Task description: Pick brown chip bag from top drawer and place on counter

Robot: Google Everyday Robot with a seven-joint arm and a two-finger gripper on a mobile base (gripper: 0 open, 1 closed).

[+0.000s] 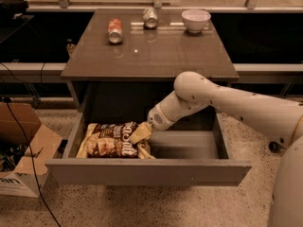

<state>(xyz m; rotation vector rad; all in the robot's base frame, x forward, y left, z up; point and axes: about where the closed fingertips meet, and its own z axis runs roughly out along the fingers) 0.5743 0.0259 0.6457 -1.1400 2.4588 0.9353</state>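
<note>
The brown chip bag (pixel 110 144) lies flat in the left half of the open top drawer (pixel 147 172), with its white lettering facing up. My gripper (pixel 140 133) is down inside the drawer at the bag's right end, touching or just above it. The white arm reaches in from the right, under the front edge of the counter (pixel 156 53). The bag's right edge is partly hidden by the gripper.
On the counter lie a red can (pixel 115 30) and a silver can (pixel 150 18), both on their sides, and a white bowl (pixel 196 20) stands at the back right. An open cardboard box (pixel 23 150) and cables are on the floor to the left.
</note>
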